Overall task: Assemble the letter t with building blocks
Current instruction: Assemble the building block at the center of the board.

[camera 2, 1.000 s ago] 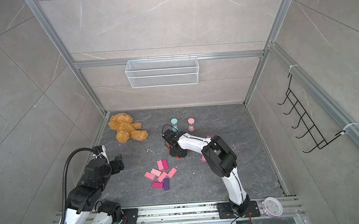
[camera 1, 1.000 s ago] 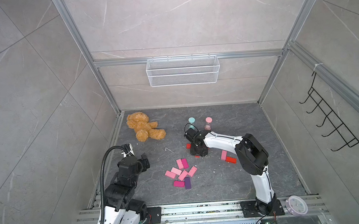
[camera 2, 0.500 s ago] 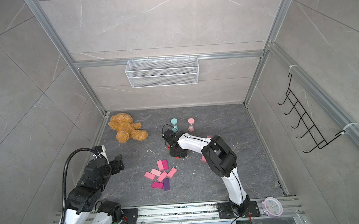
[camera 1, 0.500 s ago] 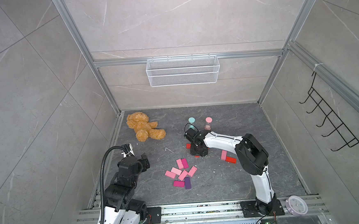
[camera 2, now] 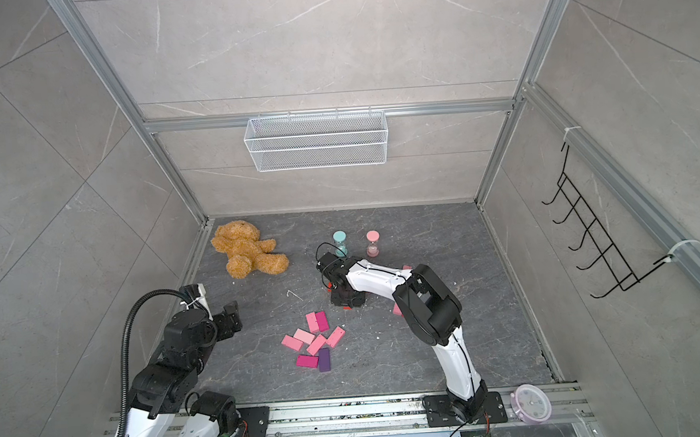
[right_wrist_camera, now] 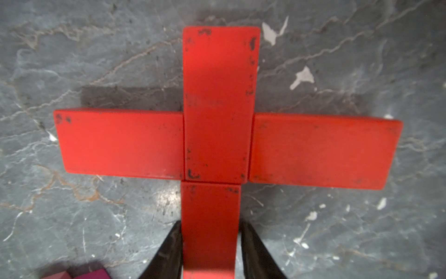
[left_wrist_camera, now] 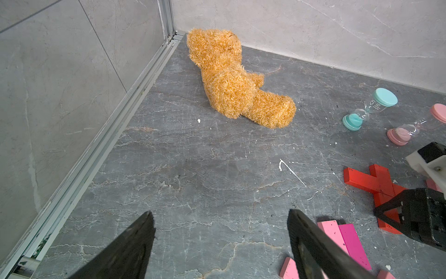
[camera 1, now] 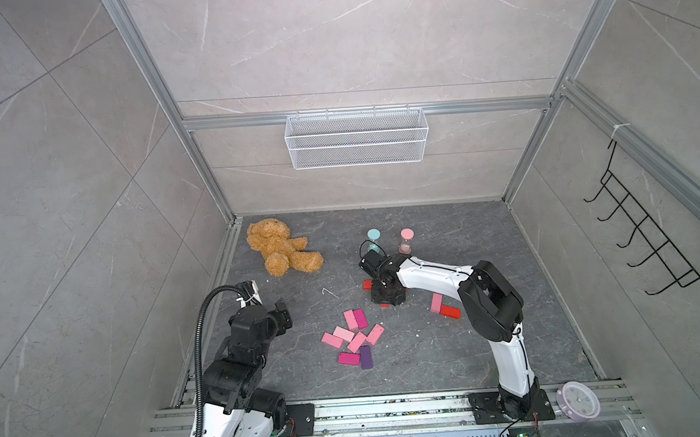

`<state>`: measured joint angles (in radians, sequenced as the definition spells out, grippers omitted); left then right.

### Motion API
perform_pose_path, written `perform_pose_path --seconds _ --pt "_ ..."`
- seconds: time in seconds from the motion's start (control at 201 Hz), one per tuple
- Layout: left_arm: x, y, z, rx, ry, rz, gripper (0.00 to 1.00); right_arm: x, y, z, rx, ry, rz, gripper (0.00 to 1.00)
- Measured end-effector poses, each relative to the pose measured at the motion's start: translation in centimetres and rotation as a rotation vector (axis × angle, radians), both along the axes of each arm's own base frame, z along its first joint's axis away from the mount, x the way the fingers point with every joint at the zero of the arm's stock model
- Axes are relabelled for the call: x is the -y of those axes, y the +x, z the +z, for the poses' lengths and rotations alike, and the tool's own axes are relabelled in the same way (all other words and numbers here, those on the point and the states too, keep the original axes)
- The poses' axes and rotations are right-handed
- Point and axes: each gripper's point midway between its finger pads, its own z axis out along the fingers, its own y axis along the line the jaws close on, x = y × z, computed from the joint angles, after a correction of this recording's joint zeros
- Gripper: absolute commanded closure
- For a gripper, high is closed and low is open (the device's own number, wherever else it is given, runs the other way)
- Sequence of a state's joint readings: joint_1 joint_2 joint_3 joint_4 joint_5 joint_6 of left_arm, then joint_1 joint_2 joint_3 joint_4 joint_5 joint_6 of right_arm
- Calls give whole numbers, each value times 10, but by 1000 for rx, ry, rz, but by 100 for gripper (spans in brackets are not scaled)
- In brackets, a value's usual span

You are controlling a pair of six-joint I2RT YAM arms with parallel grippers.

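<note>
Four red building blocks (right_wrist_camera: 218, 103) are lying as a t on the desk (right_wrist_camera: 96, 217), near the pink hourglass timer (camera 1: 406, 241). Your right end effector (right_wrist_camera: 210, 251) is clamping the lower stem block (right_wrist_camera: 211, 207), which is touching the upper one. You are aiming for a release without twist, then a straight lift. Left end effector (left_wrist_camera: 220, 213) is hanging open, well apart.

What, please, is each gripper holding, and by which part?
Right gripper: the flat red rectangular stem block, by its long sides. Left gripper: nothing.

Legible text, labels, numbers: none. Teal hourglass timer (left_wrist_camera: 369, 107): faint print on glass, unreadable. Round clock (camera 1: 579, 400): dial markings too small to read.
</note>
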<state>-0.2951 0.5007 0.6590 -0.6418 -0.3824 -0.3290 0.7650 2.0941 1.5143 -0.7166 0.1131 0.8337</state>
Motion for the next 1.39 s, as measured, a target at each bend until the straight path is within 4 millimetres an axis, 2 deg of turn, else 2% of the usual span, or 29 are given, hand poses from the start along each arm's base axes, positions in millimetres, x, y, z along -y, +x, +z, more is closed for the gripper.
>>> perform_pose_path --seconds 0.547,0.697,0.761,0.806,0.856,0.886,0.975,1.09,1.219,1.309,1.394 --pt "3 0 3 15 -15 -16 12 2 0 0 1 -11 -3 59" --pt "3 1 4 20 -16 -16 12 2 0 0 1 -9 -2 56" --pt "3 1 4 20 -16 -16 12 2 0 0 1 -9 7 51" --pt "3 1 4 20 -16 -16 12 2 -1 0 -1 -10 19 37" --pt "3 1 4 20 -16 -16 12 1 -1 1 -1 -8 28 32" --pt "3 1 4 20 -16 -16 12 1 -2 1 -4 -7 37 26" --pt "3 1 4 20 -16 -16 12 2 -4 3 -9 -6 48 24" --pt "3 1 4 20 -16 -16 12 4 -7 12 -6 3 50 23" --pt "3 1 4 20 -16 -16 12 3 -12 32 21 28 58 23" --pt "3 1 4 19 -16 -16 11 -1 -24 49 44 47 73 25" --pt "3 1 4 19 -15 -15 11 -7 -45 60 52 65 92 26"
